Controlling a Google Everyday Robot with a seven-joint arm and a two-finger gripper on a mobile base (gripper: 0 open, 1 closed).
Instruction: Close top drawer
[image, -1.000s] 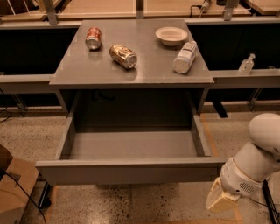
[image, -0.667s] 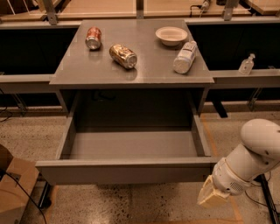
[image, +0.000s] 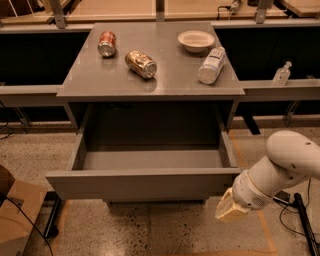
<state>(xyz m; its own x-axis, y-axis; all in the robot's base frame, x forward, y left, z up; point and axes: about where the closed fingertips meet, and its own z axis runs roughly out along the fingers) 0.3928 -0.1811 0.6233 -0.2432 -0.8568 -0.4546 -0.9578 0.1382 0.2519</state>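
Plainly, the top drawer (image: 142, 184) is seen pulled far out beneath the counter (image: 175, 75), its flat matte-grey front panel low and its shallow rectangular tray exposed. The gripper (image: 231, 209) is held just beside the panel's right end, its cream jaws pressed together into one blunt wedge. A red can (image: 107, 43), a crumpled golden can (image: 141, 64), a round pale bowl (image: 196, 41) and a lying plastic bottle (image: 211, 65) are set on the smooth counter.

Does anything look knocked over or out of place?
The top drawer stands pulled far out. On the tabletop, a red can, a brown can and a bottle lie on their sides. The pincer hangs low by the drawer's right front corner.
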